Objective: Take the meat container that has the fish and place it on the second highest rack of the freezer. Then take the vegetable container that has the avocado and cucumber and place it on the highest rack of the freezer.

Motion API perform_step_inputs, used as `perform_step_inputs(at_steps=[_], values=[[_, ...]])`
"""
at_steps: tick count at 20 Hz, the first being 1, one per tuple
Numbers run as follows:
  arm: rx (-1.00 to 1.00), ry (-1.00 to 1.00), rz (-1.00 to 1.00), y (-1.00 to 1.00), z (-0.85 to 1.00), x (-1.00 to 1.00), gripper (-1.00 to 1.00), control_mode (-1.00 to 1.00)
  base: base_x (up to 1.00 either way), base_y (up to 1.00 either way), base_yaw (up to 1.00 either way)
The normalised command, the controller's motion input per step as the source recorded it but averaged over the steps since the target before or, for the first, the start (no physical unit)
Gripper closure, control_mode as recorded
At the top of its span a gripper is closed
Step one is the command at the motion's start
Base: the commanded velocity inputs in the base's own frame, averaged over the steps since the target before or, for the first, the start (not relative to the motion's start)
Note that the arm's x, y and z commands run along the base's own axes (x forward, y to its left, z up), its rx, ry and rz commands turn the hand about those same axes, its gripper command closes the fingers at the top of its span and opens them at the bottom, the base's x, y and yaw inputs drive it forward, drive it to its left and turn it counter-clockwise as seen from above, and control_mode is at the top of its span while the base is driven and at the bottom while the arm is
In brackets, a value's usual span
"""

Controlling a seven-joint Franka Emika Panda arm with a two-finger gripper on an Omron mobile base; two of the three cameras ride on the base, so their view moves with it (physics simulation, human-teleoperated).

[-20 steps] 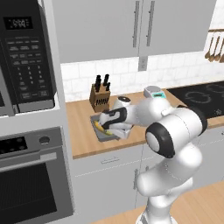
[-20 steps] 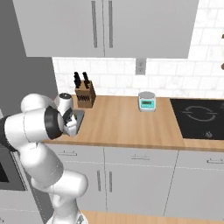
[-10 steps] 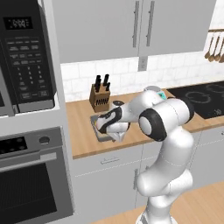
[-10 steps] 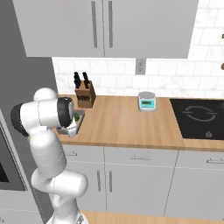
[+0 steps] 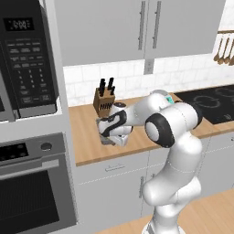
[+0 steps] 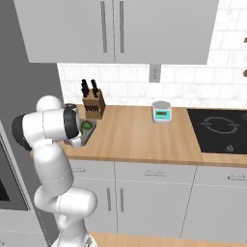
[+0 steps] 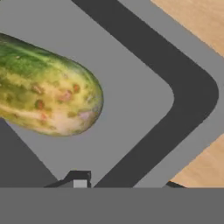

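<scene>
Closing my tool on the edge of the vegetable container, I have pulled my fingers in from wide open. They now straddle its dark rim, but I cannot tell if they pinch it yet. The tray sits on the counter by the knife block, with the cucumber lying inside. I think lifting it toward the freezer comes next.
</scene>
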Motion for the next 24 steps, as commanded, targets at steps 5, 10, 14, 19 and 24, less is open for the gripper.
perform_step_inputs(at_steps=[5, 10, 14, 19, 24], values=[[0.01, -0.02, 0.10, -0.01, 0.33, -0.53, 1.00, -1.00, 0.00, 0.00, 0.00], [0.01, -0.04, 0.10, -0.14, 0.85, -0.31, 1.00, -1.00, 0.00, 0.00, 0.00], [0.00, -0.02, 0.10, -0.25, 1.00, -0.28, 1.00, -1.00, 0.00, 0.00, 0.00], [0.00, -0.05, 0.10, -0.35, 1.00, -0.37, 1.00, -1.00, 0.00, 0.00, 0.00], [0.00, -0.07, 0.10, -0.50, 1.00, -0.53, 1.00, -1.00, 0.00, 0.00, 0.00]])
